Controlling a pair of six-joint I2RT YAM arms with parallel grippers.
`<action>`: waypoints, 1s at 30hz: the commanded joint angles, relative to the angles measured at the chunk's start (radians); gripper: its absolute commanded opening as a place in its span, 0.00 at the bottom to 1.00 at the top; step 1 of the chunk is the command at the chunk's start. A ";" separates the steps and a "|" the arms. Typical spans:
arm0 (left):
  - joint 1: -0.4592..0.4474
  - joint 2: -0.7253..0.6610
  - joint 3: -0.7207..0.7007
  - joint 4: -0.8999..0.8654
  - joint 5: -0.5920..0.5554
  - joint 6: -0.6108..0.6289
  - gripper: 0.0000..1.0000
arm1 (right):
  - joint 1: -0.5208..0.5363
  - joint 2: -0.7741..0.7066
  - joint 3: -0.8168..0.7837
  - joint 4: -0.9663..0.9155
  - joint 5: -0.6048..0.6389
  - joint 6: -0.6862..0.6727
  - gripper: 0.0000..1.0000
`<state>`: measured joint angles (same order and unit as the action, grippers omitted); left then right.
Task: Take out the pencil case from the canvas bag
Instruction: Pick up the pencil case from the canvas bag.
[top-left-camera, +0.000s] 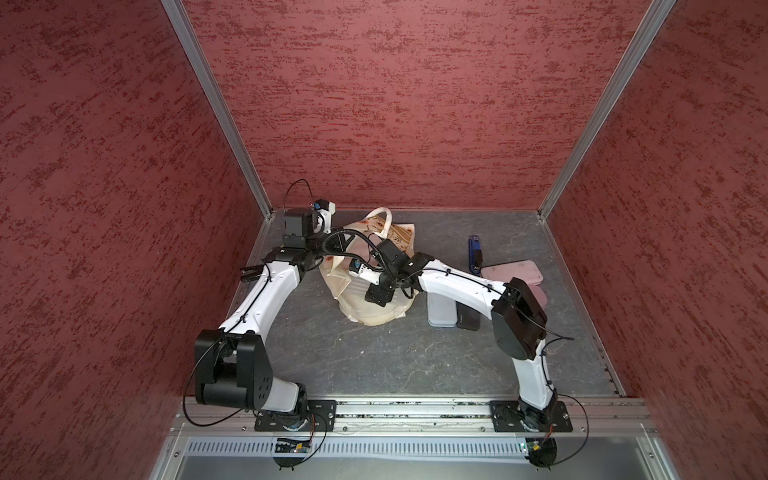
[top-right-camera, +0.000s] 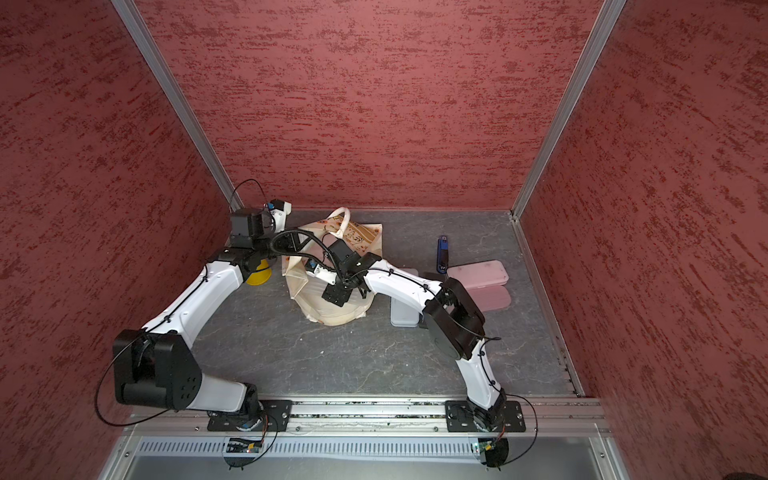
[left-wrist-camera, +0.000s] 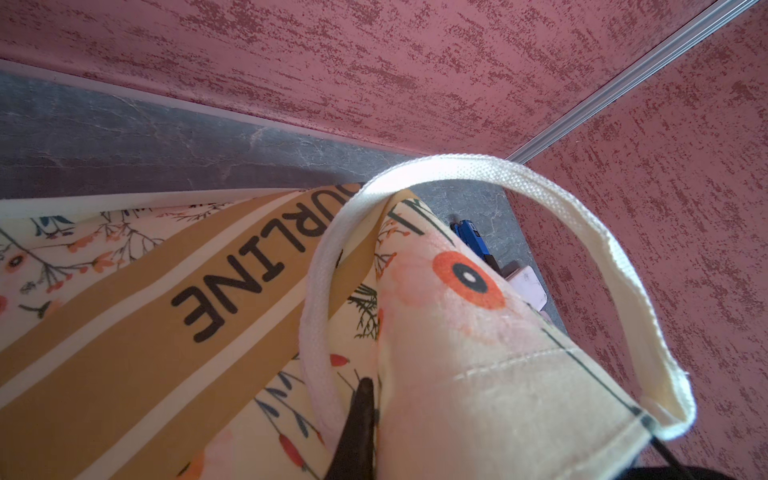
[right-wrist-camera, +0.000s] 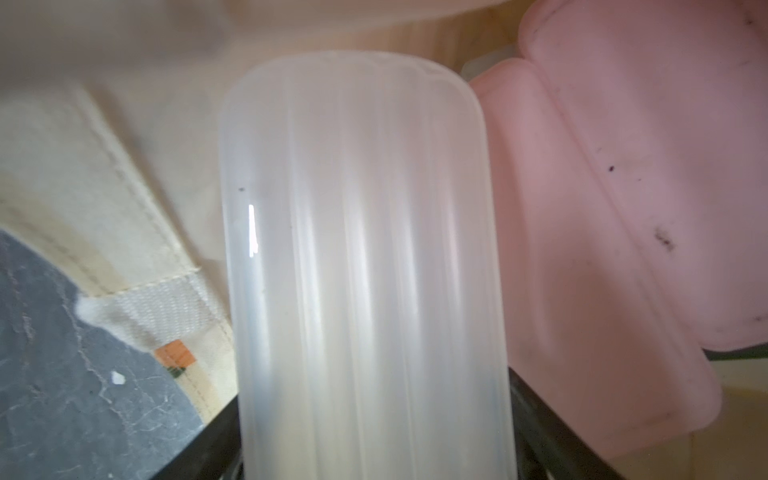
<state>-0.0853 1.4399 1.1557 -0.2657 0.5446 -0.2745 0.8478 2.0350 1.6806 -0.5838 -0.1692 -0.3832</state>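
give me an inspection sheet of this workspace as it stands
surface: grey marbled table
job's things: canvas bag lying down; translucent pencil case and pink case inside it
clutter: blue tool, pink cases, pale grey case, black case, yellow object on table
grippers: left gripper shut on bag's rim; right gripper clamps translucent pencil case
cables: black cable arching over bag
surroundings: red textured walls, aluminium frame

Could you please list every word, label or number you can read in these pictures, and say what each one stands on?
"URLINE": dark capitals on a tan stripe of the canvas bag, left wrist view; earlier letters hidden behind the handle.
On the bag in both top views: lettering too small to read.
No other text is legible.
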 joint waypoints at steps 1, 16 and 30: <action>-0.002 -0.011 0.013 -0.011 0.006 -0.010 0.00 | -0.006 -0.097 -0.033 0.057 -0.034 0.114 0.52; -0.021 -0.037 0.010 -0.021 -0.023 0.013 0.00 | -0.006 -0.396 -0.354 0.398 -0.082 0.325 0.49; -0.021 -0.023 0.009 -0.015 -0.013 0.005 0.00 | -0.006 -0.660 -0.567 0.600 -0.099 0.393 0.48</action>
<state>-0.1013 1.4330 1.1557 -0.2749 0.5175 -0.2726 0.8463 1.4242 1.1259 -0.0971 -0.2520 -0.0235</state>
